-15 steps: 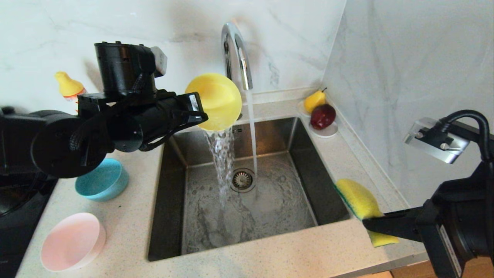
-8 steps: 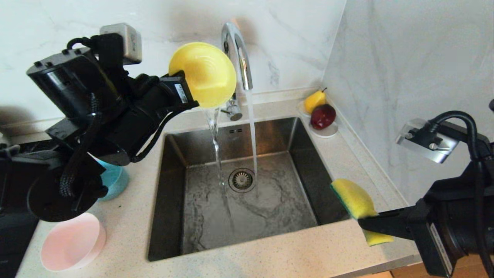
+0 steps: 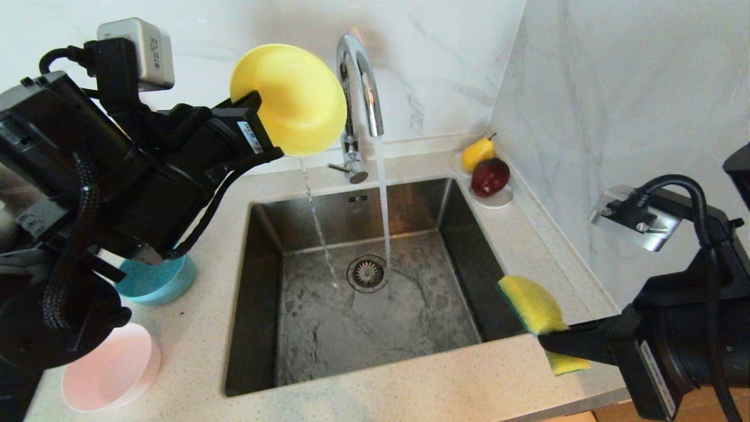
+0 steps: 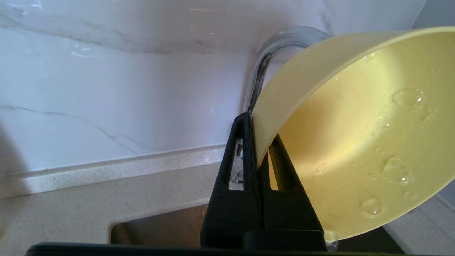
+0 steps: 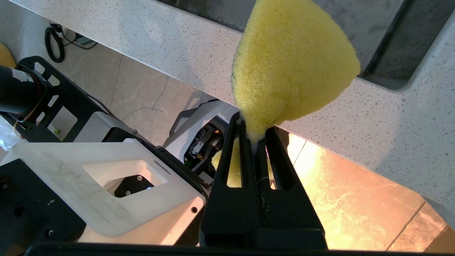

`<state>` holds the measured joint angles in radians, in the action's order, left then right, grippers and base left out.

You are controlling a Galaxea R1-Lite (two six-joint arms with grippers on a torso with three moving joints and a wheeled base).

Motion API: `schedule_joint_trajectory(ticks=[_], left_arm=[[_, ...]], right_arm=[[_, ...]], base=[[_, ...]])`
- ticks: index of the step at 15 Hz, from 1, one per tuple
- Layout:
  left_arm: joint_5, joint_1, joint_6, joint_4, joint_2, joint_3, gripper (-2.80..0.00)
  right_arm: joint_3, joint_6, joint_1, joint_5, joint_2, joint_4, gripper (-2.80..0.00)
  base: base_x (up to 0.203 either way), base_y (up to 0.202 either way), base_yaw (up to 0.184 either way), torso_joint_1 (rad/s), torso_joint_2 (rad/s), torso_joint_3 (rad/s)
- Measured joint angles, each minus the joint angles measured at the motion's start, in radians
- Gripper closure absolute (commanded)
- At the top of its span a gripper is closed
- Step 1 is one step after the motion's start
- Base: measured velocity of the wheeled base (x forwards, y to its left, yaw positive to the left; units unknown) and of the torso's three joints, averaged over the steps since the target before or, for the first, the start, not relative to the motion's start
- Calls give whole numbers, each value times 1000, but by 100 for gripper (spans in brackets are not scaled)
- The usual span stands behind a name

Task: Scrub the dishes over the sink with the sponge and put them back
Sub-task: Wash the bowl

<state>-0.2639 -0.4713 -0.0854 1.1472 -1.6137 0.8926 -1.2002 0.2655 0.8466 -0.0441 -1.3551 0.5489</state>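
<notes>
Two grippers are busy in front of you. Your left gripper (image 3: 258,114) is clamped on the rim of the yellow bowl (image 3: 290,97), holding it tipped on edge, up beside the neck of the tap (image 3: 357,76); in the left wrist view the rim (image 4: 254,142) sits pinched between the two fingers, and droplets cling to the bowl's inside. A thin trickle falls from the bowl's lower edge into the sink (image 3: 281,234) below it. Beyond the bowl, the tap's own stream runs down just beside the drain strainer (image 3: 367,273). The basin holds only a wet film.

Beneath your left arm, on the counter (image 3: 410,387), the light blue bowl (image 3: 161,281) and the pale pink bowl (image 3: 117,369) sit upright, partly hidden by the arm.

Your right gripper (image 3: 551,343) squeezes the sponge (image 3: 530,302) across its middle, over the sink's right front corner edge, well apart from the bowl. Behind it, in the back corner, a white saucer (image 3: 498,201) carries a pear (image 3: 477,153) and a dark red fruit (image 3: 490,177).
</notes>
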Motion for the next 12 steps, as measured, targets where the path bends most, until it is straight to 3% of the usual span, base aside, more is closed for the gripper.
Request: schedule_joint_trajectory(ticks=[3, 7, 10, 12], left_arm=[[19, -1, 9, -81, 24, -23, 0], [40, -37, 25, -362, 119, -91, 0], [118, -54, 31, -589, 204, -125, 0], [121, -84, 30, -645, 226, -142, 0]], right_arm=[[-14, 0, 0, 0, 3, -4, 0], [-71, 0, 15, 24, 11, 2, 0], [-108, 1, 48, 40, 10, 4, 0], [-121, 2, 80, 57, 8, 4, 0]], base=[[0, 0, 0, 0, 0, 0], [0, 0, 0, 0, 0, 0], [0, 0, 0, 0, 0, 0], [0, 0, 0, 0, 0, 0]])
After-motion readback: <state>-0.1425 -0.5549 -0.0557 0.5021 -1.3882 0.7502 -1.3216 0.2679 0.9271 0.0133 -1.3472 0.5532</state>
